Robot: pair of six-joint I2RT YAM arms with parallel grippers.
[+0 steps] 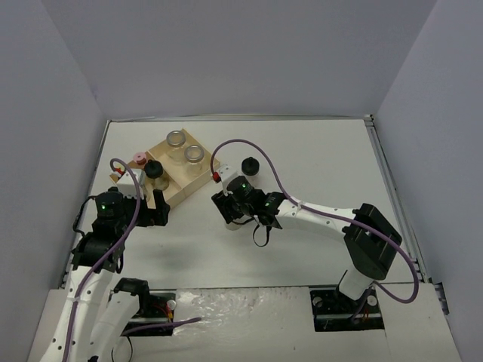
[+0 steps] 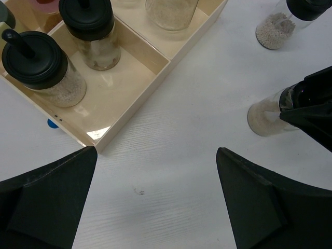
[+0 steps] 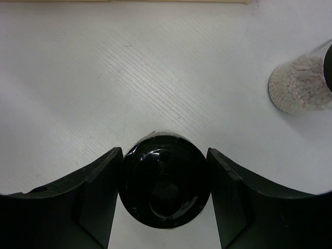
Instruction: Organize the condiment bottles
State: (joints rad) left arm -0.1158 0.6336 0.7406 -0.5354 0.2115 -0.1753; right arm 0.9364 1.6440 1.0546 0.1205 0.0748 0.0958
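Right pincer (image 3: 165,155) grips a black-capped jar (image 3: 165,192) by its cap, on the white surface (image 3: 104,78) near the wooden tray (image 2: 124,88). Left pincer (image 2: 155,155) gapes wide, empty. Jar likely light, rigid, smooth-sided; the cap gives the surest hold.

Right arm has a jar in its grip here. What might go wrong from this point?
1. The right fingers clamp the black-capped jar high, near its cap; it may swing or slip when lifted.
2. The open left fingers sit close to the tray corner, so the arms may collide on delivery.
3. The loose jar stands nearby and may get knocked.
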